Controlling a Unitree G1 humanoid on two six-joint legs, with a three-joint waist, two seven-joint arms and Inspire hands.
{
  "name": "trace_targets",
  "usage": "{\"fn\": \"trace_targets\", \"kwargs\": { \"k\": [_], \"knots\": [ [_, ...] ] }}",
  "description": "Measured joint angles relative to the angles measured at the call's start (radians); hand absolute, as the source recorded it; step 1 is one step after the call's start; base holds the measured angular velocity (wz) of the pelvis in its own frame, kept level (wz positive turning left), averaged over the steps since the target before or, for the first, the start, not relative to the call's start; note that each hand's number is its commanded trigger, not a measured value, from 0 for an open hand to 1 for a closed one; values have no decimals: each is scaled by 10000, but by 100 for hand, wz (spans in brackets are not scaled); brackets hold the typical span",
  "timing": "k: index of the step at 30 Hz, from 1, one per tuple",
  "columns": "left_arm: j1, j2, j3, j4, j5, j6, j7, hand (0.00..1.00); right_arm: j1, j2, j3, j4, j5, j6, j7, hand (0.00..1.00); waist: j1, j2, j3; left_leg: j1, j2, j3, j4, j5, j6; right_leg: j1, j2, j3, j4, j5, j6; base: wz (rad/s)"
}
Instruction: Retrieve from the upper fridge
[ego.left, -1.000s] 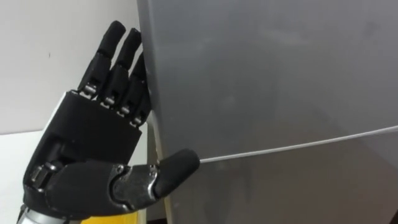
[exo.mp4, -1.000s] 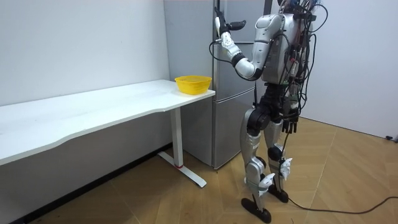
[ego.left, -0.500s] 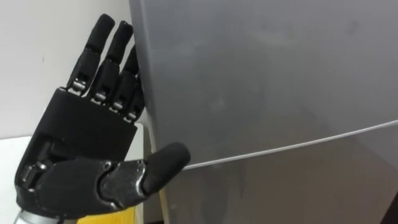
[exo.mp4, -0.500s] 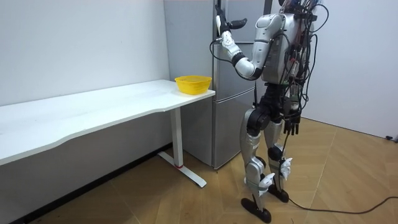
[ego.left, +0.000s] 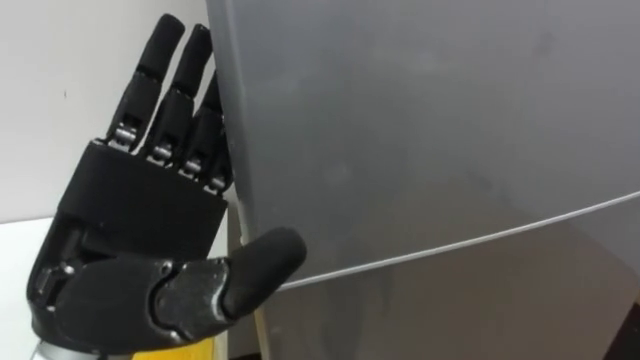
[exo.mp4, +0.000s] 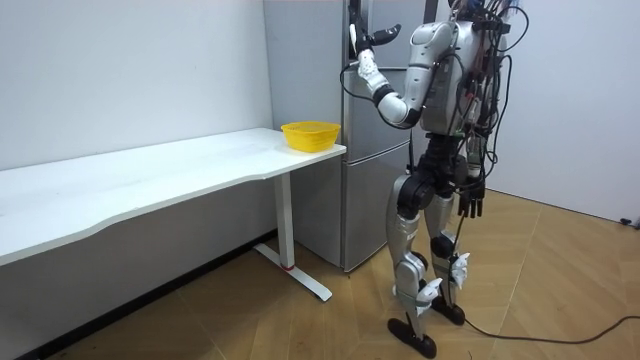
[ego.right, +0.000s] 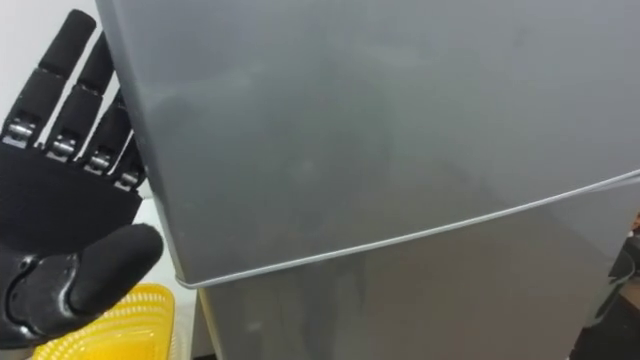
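Your robot stands upright, close in front of the tall grey fridge (exo.mp4: 300, 60). The white table (exo.mp4: 150, 180) butts against the fridge's side, on the room view's left. The upper door (ego.left: 430, 110) is only slightly ajar, so whatever sits behind it is hidden from you. A thin pale seam (ego.left: 480, 235) separates it from the lower door (ego.left: 480, 310). A yellow bowl (exo.mp4: 310, 134) sits on the table end nearest the fridge.

You have the left hand (ego.left: 140, 220) raised at the upper door's left edge. Its fingers (ego.left: 165, 90) are straight and close together, pointing up along that edge, and the one nearest the edge is partly hidden behind it. The thumb (ego.left: 255, 265) sticks out across the door front, just above the seam. It grips nothing.

The right hand (exo.mp4: 472, 200) hangs by the hip; you cannot tell its fingers there.
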Motion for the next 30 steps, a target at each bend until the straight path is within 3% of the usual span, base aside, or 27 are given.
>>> {"fn": "trace_targets", "kwargs": {
  "k": [9,17,19,30],
  "knots": [
    [1,-39,-12,87,-53,-147,2,0,26,0,-301,-32,-14,71,133,0,-140,30,6,-5,10,167,5,-38,63,-51,10,240,-18,64,36,-3],
    [-3,-278,-31,280,-20,-259,3,0,62,-5,-771,152,23,55,146,0,-344,236,-5,9,21,190,50,-60,107,-102,15,273,-11,186,79,0],
    [0,-395,-31,309,-34,-339,18,0,99,-13,-860,188,29,49,144,0,-433,241,-3,20,20,219,48,-58,118,-100,9,318,8,194,75,0],
    [-1,-437,-48,504,-42,-927,96,0,34,-14,-882,203,-6,-31,232,0,-804,192,36,24,23,394,40,-55,134,-136,28,788,-4,200,79,-3]
  ]
}}
